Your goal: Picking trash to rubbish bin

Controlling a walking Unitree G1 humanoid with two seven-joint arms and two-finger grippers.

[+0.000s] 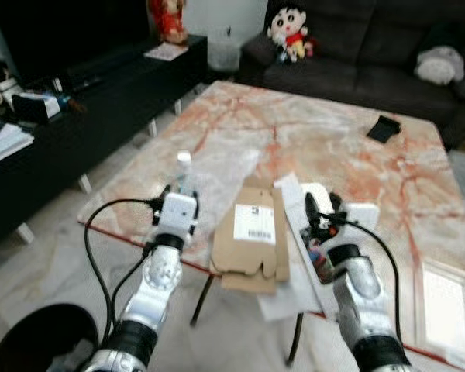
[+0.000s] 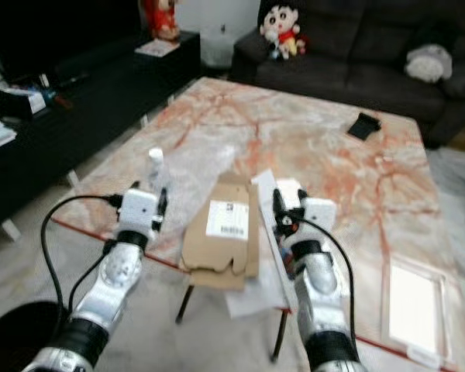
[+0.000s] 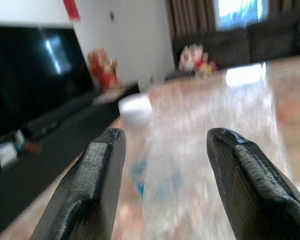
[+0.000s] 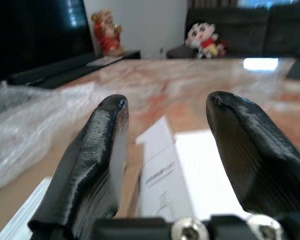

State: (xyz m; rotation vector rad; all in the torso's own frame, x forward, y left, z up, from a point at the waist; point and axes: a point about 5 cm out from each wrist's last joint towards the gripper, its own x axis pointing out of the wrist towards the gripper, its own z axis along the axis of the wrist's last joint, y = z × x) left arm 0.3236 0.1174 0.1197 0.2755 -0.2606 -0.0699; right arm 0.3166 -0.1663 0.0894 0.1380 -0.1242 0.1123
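Marble-patterned pink surface [image 1: 356, 147] is carrying the trash at its near edge in the left eye view: a flattened brown cardboard box with a white label [image 1: 252, 236] in the lower middle, a clear plastic bottle with a white cap [image 1: 184, 172] left of it. A round black rubbish bin [image 1: 39, 341] is sitting lower left, within a turn's reach.

Left wrist view: the left tool [image 3: 162, 165] is standing wide, framing the blurred bottle, probably to close on it.

Right wrist view: the right tool [image 4: 162, 130] is gaping wide over white paper [image 4: 165, 175].
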